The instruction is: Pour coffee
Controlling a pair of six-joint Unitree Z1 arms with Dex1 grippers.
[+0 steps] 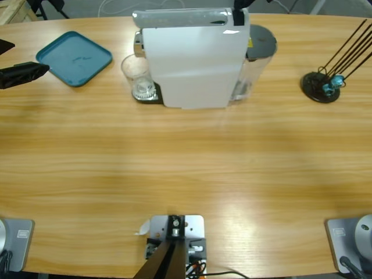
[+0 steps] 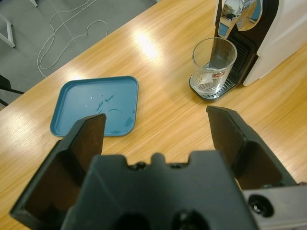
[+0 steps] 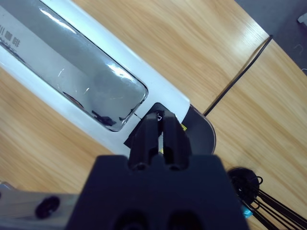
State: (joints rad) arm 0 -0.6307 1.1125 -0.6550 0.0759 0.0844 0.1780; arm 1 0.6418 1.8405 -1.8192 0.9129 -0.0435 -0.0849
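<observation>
Brewing step, judging by right fingers (image 3: 160, 125) pressed together on top of white machine (image 1: 195, 58). Left fingers (image 2: 156, 127) spread wide, empty, teal tray (image 2: 96, 105) at eleven o'clock, tumbler (image 2: 214, 64) at one o'clock under spout. No coffee visible in tumbler; next likely a button press, then waiting.

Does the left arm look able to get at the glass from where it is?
Probably yes. The left gripper is open and faces the glass across bare table. The blue tray lies off to one side, and the machine's spout hangs above the glass, not in front.

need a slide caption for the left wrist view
Open left gripper facing a teal tray and glass tumbler under the coffee machine.
</observation>
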